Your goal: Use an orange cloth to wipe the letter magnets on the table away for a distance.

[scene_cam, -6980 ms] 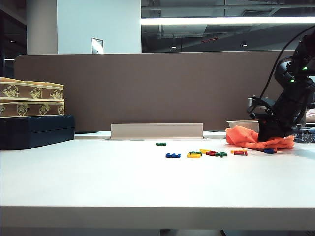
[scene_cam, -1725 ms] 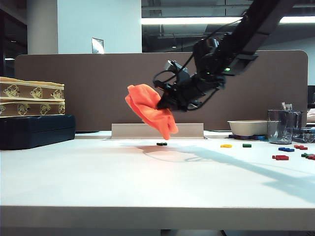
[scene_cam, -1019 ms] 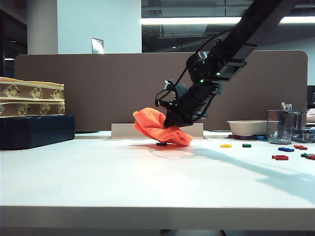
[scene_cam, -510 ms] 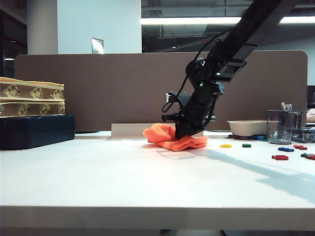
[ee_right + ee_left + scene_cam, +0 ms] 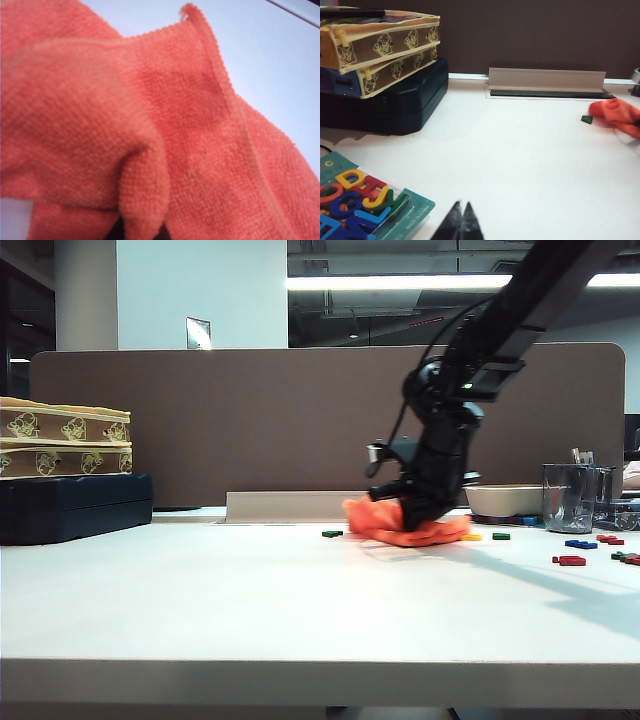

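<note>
The orange cloth (image 5: 368, 519) lies bunched on the white table (image 5: 300, 610), with my right gripper (image 5: 410, 520) pressed down into it. In the right wrist view the cloth (image 5: 150, 115) fills the frame and the right gripper (image 5: 142, 231) is shut on a fold of it. One green letter magnet (image 5: 331, 533) lies just left of the cloth. A yellow magnet (image 5: 471, 537) touches its right edge and a green one (image 5: 501, 536) lies beyond. More magnets (image 5: 572, 560) sit far right. My left gripper (image 5: 461, 222) hovers shut and empty; its view shows the cloth (image 5: 615, 112) and green magnet (image 5: 587, 119).
Stacked patterned boxes (image 5: 65, 445) on a dark case (image 5: 75, 505) stand at the left. A bowl (image 5: 500, 500) and a clear cup (image 5: 568, 497) stand at the right rear. A grey cable cover (image 5: 300, 506) runs along the brown divider. A packet of letters (image 5: 360, 200) lies by the left gripper.
The right gripper came down and dragged the cloth rightward along the table. The cloth passed over the green magnet, which now lies uncovered to its left, not moved.
</note>
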`<action>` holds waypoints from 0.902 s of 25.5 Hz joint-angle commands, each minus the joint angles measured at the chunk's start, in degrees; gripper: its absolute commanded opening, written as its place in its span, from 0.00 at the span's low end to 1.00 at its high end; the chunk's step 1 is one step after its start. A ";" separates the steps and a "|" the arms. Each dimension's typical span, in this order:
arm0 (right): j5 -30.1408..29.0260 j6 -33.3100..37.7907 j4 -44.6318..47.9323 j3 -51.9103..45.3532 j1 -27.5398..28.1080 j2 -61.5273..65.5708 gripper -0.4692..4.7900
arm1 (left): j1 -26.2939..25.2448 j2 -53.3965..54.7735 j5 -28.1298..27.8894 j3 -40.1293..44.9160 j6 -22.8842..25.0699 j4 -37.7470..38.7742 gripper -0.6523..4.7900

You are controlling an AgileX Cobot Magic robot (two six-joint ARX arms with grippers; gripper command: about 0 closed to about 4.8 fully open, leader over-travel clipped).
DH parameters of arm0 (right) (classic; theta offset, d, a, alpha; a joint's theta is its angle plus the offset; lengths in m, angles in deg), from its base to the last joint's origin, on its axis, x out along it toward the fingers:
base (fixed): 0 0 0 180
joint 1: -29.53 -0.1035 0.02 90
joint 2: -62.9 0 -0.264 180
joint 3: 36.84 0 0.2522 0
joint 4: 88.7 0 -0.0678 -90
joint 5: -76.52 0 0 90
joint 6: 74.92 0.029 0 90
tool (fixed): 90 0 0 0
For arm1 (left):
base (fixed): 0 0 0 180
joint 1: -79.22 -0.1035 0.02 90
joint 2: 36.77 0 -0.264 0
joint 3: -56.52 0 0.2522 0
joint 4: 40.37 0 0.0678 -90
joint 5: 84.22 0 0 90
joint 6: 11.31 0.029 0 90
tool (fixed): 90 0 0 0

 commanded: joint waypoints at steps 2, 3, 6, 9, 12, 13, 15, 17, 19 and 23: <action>1.16 -0.37 -2.95 0.13 2.47 -0.63 0.14 | -0.04 0.04 0.20 -0.35 0.15 -0.33 0.11; 1.18 -0.37 -3.26 0.13 2.93 -0.72 0.14 | -0.04 0.04 0.20 -0.35 0.15 -0.33 0.11; 1.20 -0.37 -4.50 0.13 4.48 -0.72 0.12 | -0.04 0.04 0.20 -0.35 0.15 -0.33 0.11; 1.18 -0.39 -5.77 0.11 5.99 -0.72 0.12 | -0.04 0.04 0.20 -0.35 0.15 -0.33 0.11; 1.36 -0.39 -6.43 0.11 7.43 -0.72 0.12 | -0.04 0.04 0.20 -0.35 0.15 -0.35 0.11; 1.33 -0.39 -6.58 0.11 8.39 -0.72 0.10 | -0.04 0.04 0.20 -0.35 0.15 -0.35 0.11; 1.31 -0.39 -6.71 0.11 9.81 -0.92 0.10 | -0.04 0.04 0.20 -0.35 0.15 -0.35 0.11; 1.31 -0.39 -6.78 0.11 10.64 -1.18 0.09 | -0.04 0.04 0.20 -0.35 0.15 -0.35 0.11; 1.03 -0.37 -6.58 0.11 11.43 -1.81 0.09 | -0.04 0.04 0.20 -0.35 0.15 -0.35 0.11; -5.03 0.68 -5.84 0.11 13.07 -5.70 0.09 | -0.04 0.04 0.20 -0.37 0.15 -0.35 0.11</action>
